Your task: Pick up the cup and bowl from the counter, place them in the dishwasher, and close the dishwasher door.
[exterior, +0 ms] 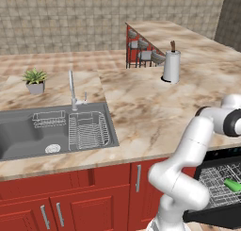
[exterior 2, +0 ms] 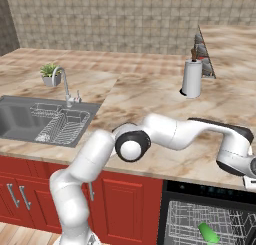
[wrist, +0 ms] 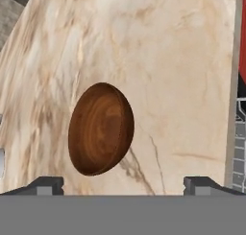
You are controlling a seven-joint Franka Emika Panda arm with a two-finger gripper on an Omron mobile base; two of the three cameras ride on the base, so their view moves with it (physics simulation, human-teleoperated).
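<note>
Hand view shows the wooden bowl (wrist: 101, 128) on the counter (wrist: 182, 61), left of centre, just above the open, empty gripper (wrist: 123, 183), nearer its left fingertip (wrist: 45, 185). A green cup (exterior 2: 209, 233) lies in the dishwasher (exterior 2: 200, 224).

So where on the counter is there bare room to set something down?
The widest bare stretch of counter lies between the sink and the paper towel roll. The roll stands toward the back. The wooden bowl sits ahead of the open fingers.
</note>
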